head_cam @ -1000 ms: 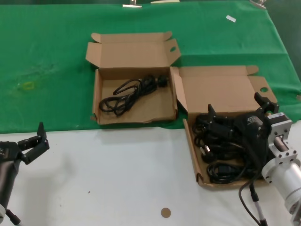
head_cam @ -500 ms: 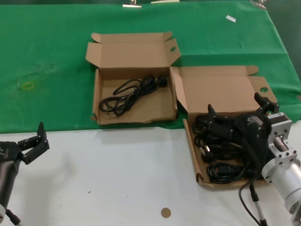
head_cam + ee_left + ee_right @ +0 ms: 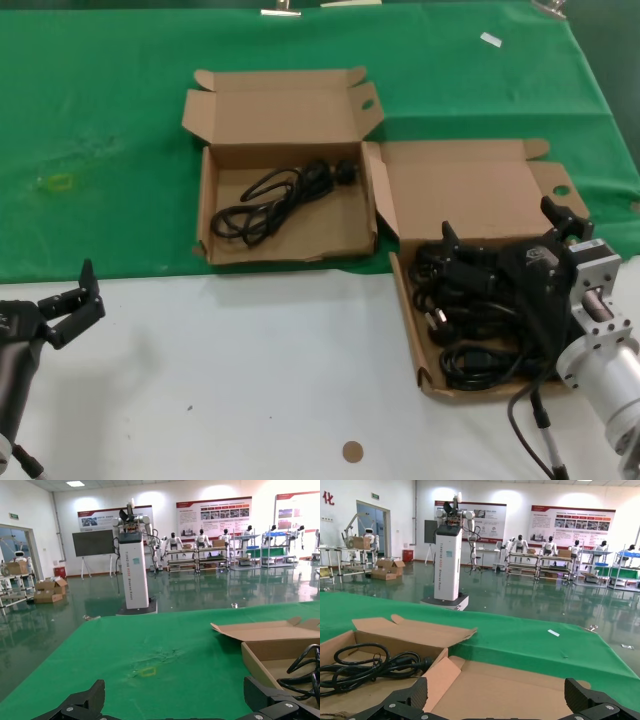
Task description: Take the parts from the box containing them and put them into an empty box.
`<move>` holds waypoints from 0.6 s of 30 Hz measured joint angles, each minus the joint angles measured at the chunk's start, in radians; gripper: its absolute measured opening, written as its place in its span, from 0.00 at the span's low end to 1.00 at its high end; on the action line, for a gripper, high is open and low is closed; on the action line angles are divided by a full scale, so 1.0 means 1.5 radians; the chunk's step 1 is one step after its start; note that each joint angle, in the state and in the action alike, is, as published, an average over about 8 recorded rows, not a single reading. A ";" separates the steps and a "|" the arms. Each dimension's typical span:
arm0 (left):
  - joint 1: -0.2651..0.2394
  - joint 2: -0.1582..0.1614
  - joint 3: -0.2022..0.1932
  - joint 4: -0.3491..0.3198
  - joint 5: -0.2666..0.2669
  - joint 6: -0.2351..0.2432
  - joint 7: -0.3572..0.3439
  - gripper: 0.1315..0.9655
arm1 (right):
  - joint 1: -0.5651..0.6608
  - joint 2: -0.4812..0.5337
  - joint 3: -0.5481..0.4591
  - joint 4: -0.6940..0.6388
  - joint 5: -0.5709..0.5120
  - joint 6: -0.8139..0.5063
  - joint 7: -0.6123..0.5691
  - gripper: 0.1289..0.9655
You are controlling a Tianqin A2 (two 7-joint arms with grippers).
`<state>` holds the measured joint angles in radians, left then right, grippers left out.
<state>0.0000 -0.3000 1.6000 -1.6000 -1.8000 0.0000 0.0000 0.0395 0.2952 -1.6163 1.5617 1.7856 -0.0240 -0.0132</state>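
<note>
A tangled mass of black power cables (image 3: pixel 470 320) fills the brown cardboard box (image 3: pixel 460 195) at the right, which has a broad lid and a tall side flap. My right gripper (image 3: pixel 500 225) is open just above this mass and holds nothing. In the right wrist view it (image 3: pixel 495 697) hangs over the lid (image 3: pixel 520 685). The second box (image 3: pixel 340 225), with a ragged front edge, stands to the left and holds one coiled cable (image 3: pixel 270 200). It also shows in the right wrist view (image 3: pixel 365 667). My left gripper (image 3: pixel 72 303) is open and empty at the near left, parked.
The left box lies on a green cloth (image 3: pixel 100 120) behind the white table top (image 3: pixel 250 380). A small brown disc (image 3: pixel 352 451) lies on the white surface near the front. A yellow mark (image 3: pixel 57 182) is on the cloth at the left.
</note>
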 joint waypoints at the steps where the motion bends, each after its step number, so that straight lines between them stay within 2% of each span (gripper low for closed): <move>1: 0.000 0.000 0.000 0.000 0.000 0.000 0.000 1.00 | 0.000 0.000 0.000 0.000 0.000 0.000 0.000 1.00; 18: 0.000 0.000 0.000 0.000 0.000 0.000 0.000 1.00 | 0.000 0.000 0.000 0.000 0.000 0.000 0.000 1.00</move>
<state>0.0000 -0.3000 1.6000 -1.6000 -1.8000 0.0000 0.0000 0.0395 0.2952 -1.6163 1.5617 1.7856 -0.0240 -0.0132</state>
